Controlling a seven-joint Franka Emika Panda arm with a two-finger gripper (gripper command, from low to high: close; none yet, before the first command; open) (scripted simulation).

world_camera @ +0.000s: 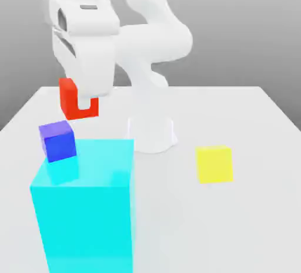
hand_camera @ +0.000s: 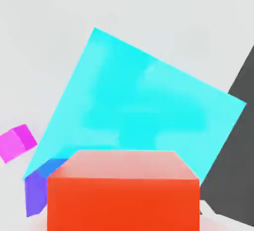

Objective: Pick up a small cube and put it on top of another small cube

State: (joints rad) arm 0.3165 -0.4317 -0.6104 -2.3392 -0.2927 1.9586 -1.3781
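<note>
My gripper (world_camera: 80,103) is shut on the small red cube (world_camera: 69,98) and holds it in the air, clear of the table. In the hand view the red cube (hand_camera: 123,190) sits close under the camera. The other small cube (world_camera: 57,141), blue with a purple top, rests on the top face of a tall cyan block (world_camera: 88,207), near its far corner on the exterior view's left. The red cube hangs a little above and beyond that blue cube. From the hand, the blue cube (hand_camera: 38,188) peeks out beside the red one, over the cyan block (hand_camera: 139,106).
A yellow cube (world_camera: 214,164) lies on the white table (world_camera: 258,148) at the exterior view's right. The arm's base (world_camera: 151,134) stands behind the cyan block. A small magenta cube (hand_camera: 17,143) lies on the table beside the cyan block.
</note>
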